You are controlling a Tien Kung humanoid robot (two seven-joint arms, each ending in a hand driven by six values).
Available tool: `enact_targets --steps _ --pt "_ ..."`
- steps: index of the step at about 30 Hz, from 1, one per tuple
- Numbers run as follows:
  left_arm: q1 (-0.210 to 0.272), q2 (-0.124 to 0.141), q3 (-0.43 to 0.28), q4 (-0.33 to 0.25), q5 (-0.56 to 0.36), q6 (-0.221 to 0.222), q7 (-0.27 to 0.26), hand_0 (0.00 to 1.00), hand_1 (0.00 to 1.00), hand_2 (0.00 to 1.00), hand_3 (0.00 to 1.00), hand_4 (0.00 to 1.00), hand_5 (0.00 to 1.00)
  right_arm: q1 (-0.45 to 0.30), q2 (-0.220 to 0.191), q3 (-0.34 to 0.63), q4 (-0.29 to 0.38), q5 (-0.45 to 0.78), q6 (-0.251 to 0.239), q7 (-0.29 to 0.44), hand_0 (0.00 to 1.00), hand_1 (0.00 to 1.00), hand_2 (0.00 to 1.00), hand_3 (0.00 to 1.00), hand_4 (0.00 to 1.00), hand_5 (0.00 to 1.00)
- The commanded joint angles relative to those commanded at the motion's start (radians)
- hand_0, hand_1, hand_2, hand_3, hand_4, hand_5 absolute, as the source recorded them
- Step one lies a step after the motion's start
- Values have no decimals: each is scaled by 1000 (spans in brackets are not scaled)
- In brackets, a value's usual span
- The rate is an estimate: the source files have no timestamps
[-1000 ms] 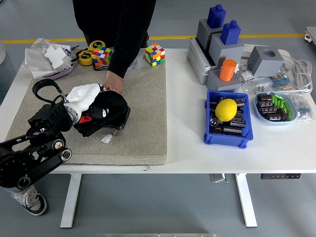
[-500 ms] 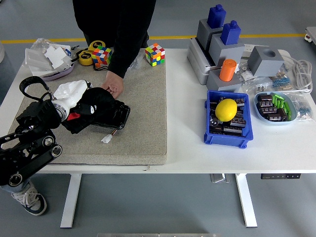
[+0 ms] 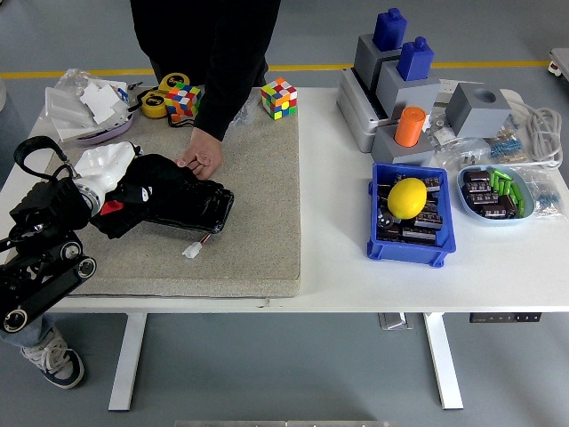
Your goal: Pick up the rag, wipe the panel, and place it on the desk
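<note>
A crumpled black rag [image 3: 142, 189] lies over the left end of a glossy black panel [image 3: 197, 209].

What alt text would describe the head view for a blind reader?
The robot's left hand pulls a black rag off a dark panel lying on a grey mat, while a person's hand steadies the panel's far edge.
</note>
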Motion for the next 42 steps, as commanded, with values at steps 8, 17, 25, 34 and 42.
enact_targets --steps 8,17,25,34,42 --pt "13 29 -35 11 7 0 -3 249 177 437 583 568 95 -2 -1 3 0 -2 0 -3 731 667 681 618 998 567" --pt "34 62 -70 59 7 5 -18 250 176 438 584 567 94 -2 -1 4 3 -5 -2 -4 731 667 681 618 998 568" --pt "55 65 -99 91 10 15 -28 250 176 437 584 568 97 -3 -2 5 4 -5 -2 -4 732 666 681 618 998 568" --pt "67 78 -128 91 21 17 -27 251 176 437 584 568 97 -1 -2 3 5 -5 -3 -4 731 666 681 618 998 568" --pt "67 103 -175 94 23 19 -33 251 176 437 584 568 97 -2 0 4 5 -3 -2 -4 731 666 681 618 998 568"
